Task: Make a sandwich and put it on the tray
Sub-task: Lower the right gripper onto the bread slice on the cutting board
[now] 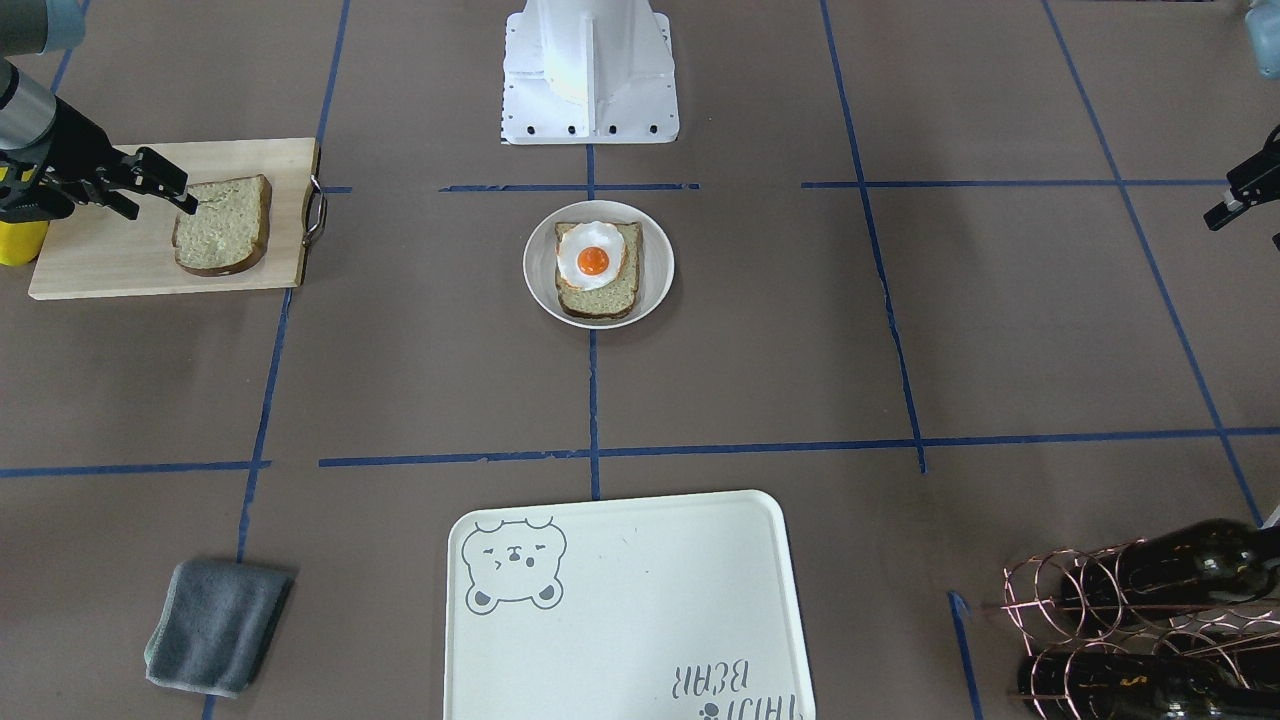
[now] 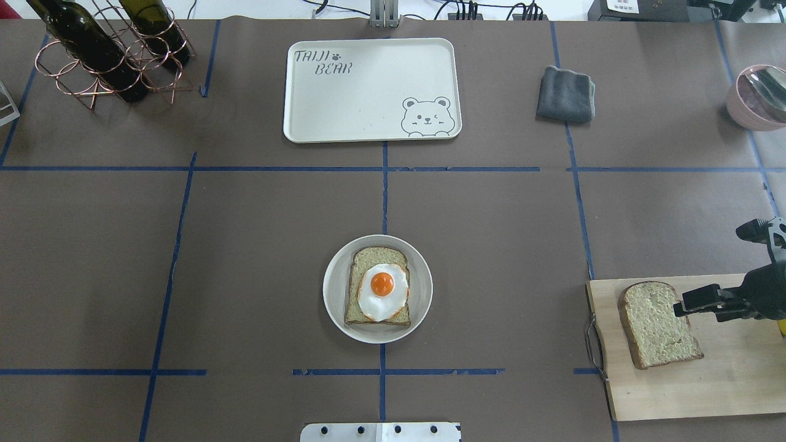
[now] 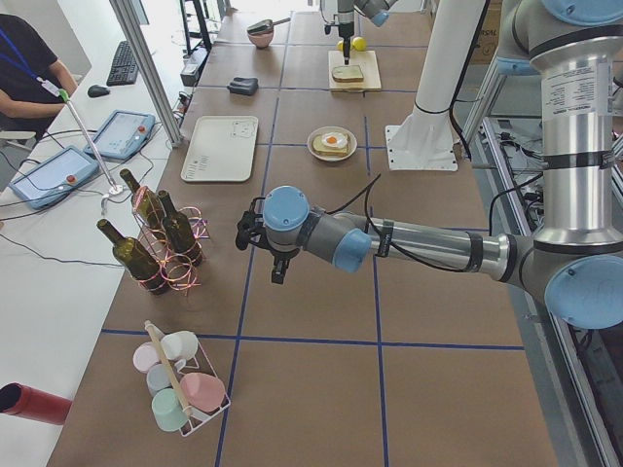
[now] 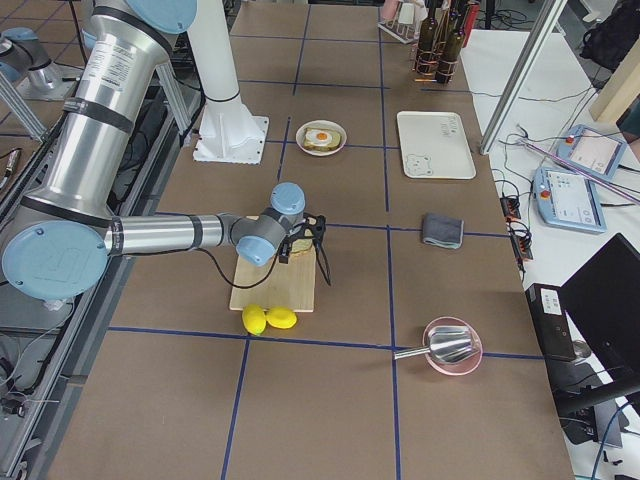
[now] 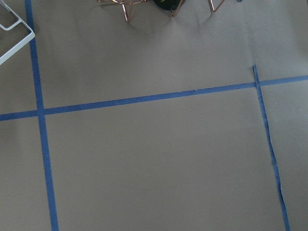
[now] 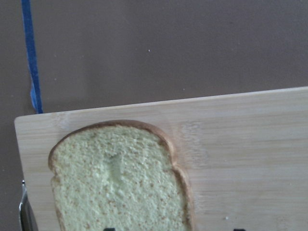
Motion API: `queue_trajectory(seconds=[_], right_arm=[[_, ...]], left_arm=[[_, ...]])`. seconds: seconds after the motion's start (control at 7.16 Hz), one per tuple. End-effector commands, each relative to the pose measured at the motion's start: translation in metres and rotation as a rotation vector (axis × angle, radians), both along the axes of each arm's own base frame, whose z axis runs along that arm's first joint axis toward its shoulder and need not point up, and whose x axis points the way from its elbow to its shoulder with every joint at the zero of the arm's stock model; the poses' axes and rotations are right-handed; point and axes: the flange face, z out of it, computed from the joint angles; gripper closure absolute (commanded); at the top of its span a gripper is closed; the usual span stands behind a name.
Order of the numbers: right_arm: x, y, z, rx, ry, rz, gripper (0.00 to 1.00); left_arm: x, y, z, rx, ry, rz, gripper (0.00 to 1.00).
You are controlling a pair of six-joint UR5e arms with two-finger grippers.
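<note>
Two bread slices lie well apart in the front-facing view. The bare slice (image 1: 222, 225) lies flat on the wooden cutting board (image 1: 100, 265) at the robot's right end of the table. The other slice (image 1: 598, 292) sits in the round white plate (image 1: 540, 275) at the table's middle, with the fried egg (image 1: 592, 258) on top of it. The tray (image 1: 640, 610) lies at the operators' edge, well apart from both slices, between a grey cloth (image 1: 215, 625) and a copper rack of wine bottles (image 1: 1150, 610). The right gripper (image 1: 155, 195) hangs over the board at the bare slice's edge. The left gripper (image 1: 1235, 195) pokes in at the frame's edge — it is spread wide.

From overhead, the bare slice lies skewed on the board, and a pink bowl (image 2: 752, 98) stands at the far right.

In the right side view, two lemons (image 4: 268, 318) lie just beside the board's end.

In the left side view, the left gripper hangs over brown table paper near the rack.

The right wrist view shows two dark fingertips (image 6: 109, 229) at the bottom edge, set wide apart — one over the slice, one over bare board, gripping nothing.
</note>
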Motion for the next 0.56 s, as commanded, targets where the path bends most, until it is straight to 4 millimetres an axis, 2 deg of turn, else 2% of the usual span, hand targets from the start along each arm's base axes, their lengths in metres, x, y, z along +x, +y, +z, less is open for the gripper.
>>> queue_trajectory(seconds=[0.0,0.28,0.42], right_arm=[[-0.0062,0.0024,0.0106,-0.007,0.007,-0.012,0.31],[-0.0075,0.0015,0.0139,-0.008,0.007,-0.013,0.51],[-0.0088,0.0011,0.0149,-0.009,0.007,-0.014,0.67]], left_arm=[[0.0008,0.0002,-0.0001,0.001,0.001,-0.001,0.0],[0.0007,0.0008,-0.0001,0.002,-0.001,0.0,0.0],[0.0005,0.0013,0.0015,0.001,-0.003,0.0,0.0]])
